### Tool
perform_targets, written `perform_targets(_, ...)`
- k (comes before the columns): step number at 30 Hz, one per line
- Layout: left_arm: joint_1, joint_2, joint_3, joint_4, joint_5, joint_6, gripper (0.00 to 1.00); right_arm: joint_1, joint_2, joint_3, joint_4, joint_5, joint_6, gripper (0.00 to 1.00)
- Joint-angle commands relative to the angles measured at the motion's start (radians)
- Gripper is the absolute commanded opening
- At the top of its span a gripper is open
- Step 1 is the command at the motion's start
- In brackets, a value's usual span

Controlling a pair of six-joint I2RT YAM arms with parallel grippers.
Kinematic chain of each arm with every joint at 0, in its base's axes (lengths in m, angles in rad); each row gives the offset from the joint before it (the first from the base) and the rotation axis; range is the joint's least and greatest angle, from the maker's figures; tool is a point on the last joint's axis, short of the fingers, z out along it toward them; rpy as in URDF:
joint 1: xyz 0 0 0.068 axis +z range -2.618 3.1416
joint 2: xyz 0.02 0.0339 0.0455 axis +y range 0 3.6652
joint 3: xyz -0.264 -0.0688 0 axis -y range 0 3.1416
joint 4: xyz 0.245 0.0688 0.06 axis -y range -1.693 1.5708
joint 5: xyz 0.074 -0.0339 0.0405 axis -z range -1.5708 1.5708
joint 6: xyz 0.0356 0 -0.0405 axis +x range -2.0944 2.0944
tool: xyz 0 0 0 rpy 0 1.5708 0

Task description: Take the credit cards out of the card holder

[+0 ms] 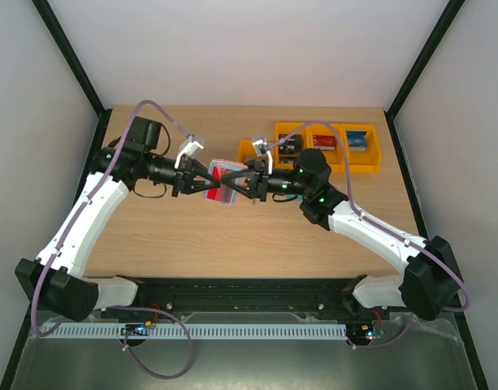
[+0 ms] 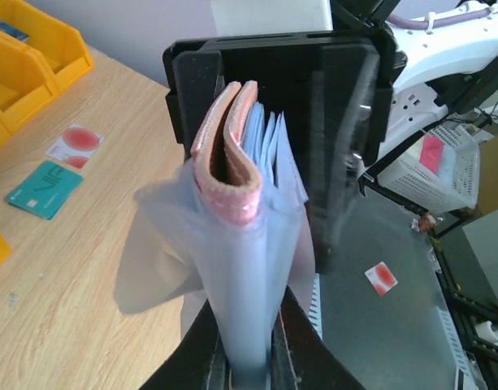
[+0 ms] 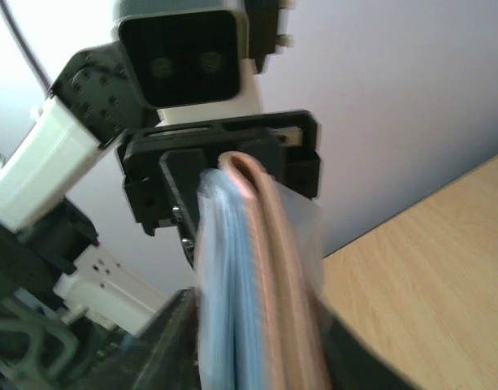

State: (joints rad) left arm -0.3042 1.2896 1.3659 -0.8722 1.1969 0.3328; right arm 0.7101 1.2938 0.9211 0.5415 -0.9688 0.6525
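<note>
From above, the left gripper (image 1: 201,185) and right gripper (image 1: 237,185) meet tip to tip over the middle of the table (image 1: 192,236), a little toward its back edge, with the card holder (image 1: 219,192) raised between them. Orange bins (image 1: 370,166) sit along the back edge toward the right corner. In the left wrist view the pinkish holder stands edge-on, folded, with thin bluish sheets tucked beside it. A translucent plastic sleeve (image 2: 249,268) drapes over its near end, and the left fingers (image 2: 305,357) are clenched on that sleeve. The far end sits between the right gripper's black jaws, close against one of them; whether they press it I cannot tell. On the table toward the back, near the bins, lie a red-and-white card (image 2: 74,145) and, just beside it, a teal card (image 2: 44,188), both flat. In the right wrist view the holder again runs edge-on, pink leather on the right, blue sheets on the left, reaching the left gripper's black body; the near fingers are blurred.
</note>
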Motion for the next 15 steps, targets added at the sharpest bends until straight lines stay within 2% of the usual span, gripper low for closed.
perform_targets(1,-0.019,-0.004,-0.013,0.025,0.022,0.03,0.02,0.042,-0.03,0.035,0.037,0.012,-0.063,0.54)
perform_targets(2,-0.015,-0.005,-0.012,0.031,0.016,0.022,0.02,0.042,-0.05,0.026,0.002,0.036,-0.098,0.63)
perform_targets(5,-0.007,-0.004,-0.016,0.06,-0.007,-0.015,0.02,0.041,-0.093,0.001,-0.079,0.122,-0.147,0.76)
perform_targets(15,-0.006,-0.001,-0.024,0.102,-0.043,-0.069,0.02,0.094,-0.048,-0.017,-0.224,0.261,-0.235,0.82)
